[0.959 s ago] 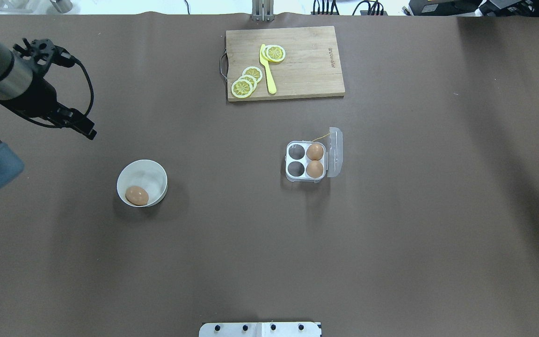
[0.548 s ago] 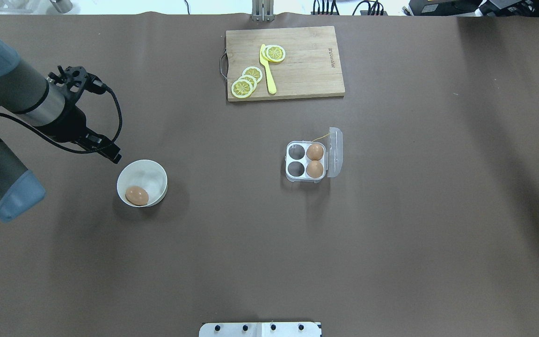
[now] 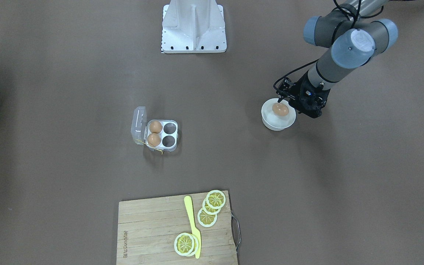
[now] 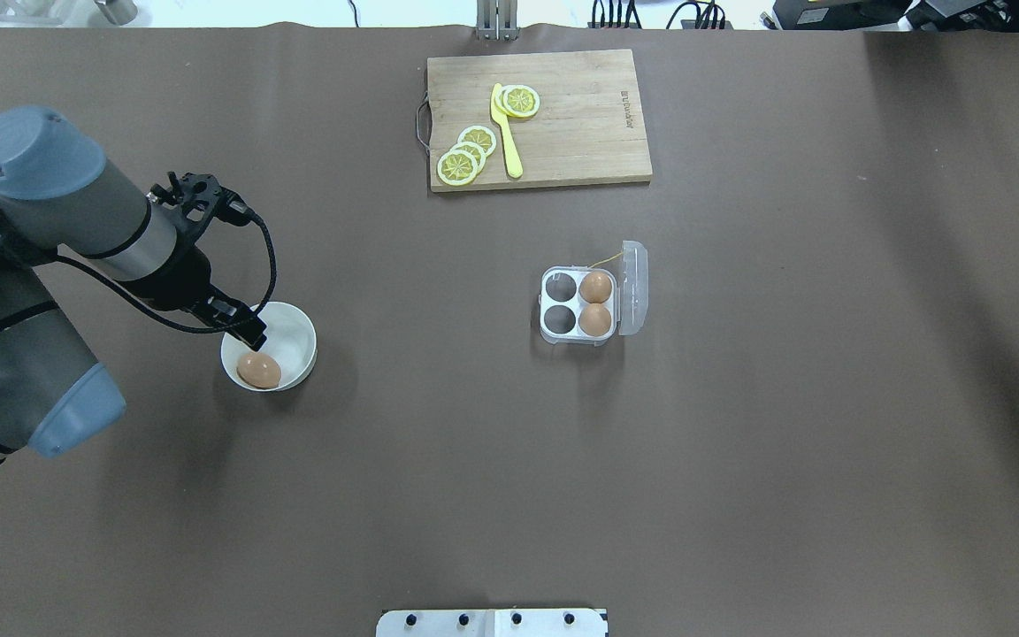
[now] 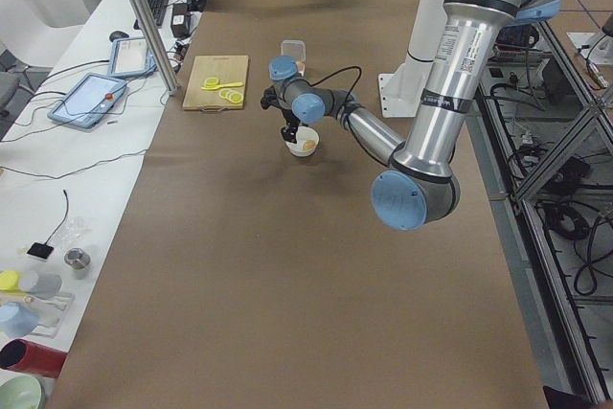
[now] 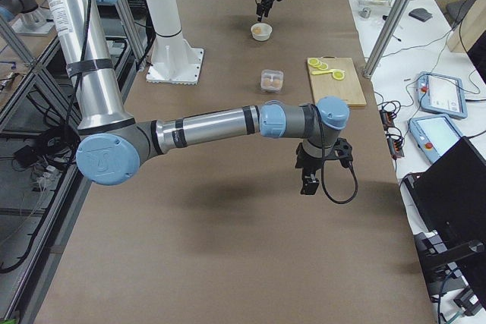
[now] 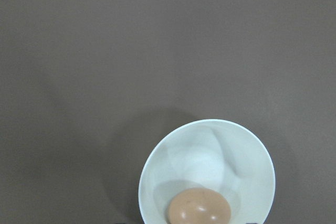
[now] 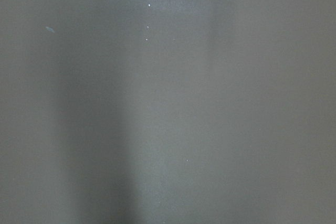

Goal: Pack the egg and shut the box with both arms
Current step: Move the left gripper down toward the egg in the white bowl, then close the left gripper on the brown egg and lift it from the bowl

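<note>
The egg [image 4: 259,370] lies in a round white bowl [image 4: 295,329]; it also shows in the left wrist view [image 7: 199,208]. My left gripper [image 4: 251,335] hangs over the bowl's left rim, just above the egg, and looks open and empty. The box [image 4: 560,303] stands mid-table with its clear lid [image 4: 634,287] swung open to the right and a yellow string [image 4: 607,259]. Two brown eggs [image 4: 596,287] fill its right cells; its left cells are empty. My right gripper [image 6: 310,184] shows only in the exterior right view, far from the box; it is empty, but I cannot tell whether it is open.
A wooden cutting board [image 4: 580,133] at the far edge holds lemon slices [image 4: 465,155] and a yellow knife [image 4: 508,146]. The white stand [image 3: 193,25] sits at the robot's side of the table.
My left arm has swung in from the far left edge, rightward and nearer, until its gripper is over the bowl. The egg, bowl and box have not moved.
</note>
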`<state>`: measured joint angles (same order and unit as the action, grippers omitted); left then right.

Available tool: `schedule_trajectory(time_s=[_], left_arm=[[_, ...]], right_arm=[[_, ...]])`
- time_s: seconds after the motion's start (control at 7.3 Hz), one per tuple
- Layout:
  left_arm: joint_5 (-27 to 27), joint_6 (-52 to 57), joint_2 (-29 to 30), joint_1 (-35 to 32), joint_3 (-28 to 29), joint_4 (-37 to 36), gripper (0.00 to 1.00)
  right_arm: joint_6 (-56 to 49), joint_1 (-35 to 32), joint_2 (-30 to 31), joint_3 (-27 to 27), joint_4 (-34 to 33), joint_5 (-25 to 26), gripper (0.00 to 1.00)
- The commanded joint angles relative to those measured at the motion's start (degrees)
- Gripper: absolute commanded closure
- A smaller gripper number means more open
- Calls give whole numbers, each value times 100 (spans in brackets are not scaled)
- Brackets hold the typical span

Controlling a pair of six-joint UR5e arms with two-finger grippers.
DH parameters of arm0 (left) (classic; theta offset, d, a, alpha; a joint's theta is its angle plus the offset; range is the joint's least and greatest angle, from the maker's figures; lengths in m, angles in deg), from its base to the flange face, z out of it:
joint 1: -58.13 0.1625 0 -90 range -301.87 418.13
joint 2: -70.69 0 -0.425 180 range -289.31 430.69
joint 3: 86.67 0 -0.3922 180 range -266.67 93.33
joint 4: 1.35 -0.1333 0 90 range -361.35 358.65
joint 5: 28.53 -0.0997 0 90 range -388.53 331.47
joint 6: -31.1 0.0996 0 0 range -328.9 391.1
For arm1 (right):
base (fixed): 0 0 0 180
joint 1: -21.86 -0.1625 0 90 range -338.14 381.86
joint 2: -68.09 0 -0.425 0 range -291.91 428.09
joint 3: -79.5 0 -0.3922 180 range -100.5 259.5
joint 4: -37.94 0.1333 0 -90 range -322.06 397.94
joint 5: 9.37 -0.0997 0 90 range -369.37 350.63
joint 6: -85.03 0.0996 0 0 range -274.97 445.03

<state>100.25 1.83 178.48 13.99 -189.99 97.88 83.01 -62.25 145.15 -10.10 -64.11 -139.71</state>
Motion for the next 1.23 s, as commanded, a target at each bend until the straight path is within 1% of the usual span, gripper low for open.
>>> schedule_trajectory(time_s=[0.0,0.41,0.55,1.1], left_arm=[[-152,-44,85,125,23,1,19],[-152,-26,102,187,189,1,20],[-152,-35,85,187,190,1,22],[-152,-35,67,345,339,-8,24]], right_arm=[[0,9,-33,74,10,0,0],[0,9,-42,144,10,0,0],[0,9,-42,162,19,0,0],[0,9,-121,268,36,0,0]])
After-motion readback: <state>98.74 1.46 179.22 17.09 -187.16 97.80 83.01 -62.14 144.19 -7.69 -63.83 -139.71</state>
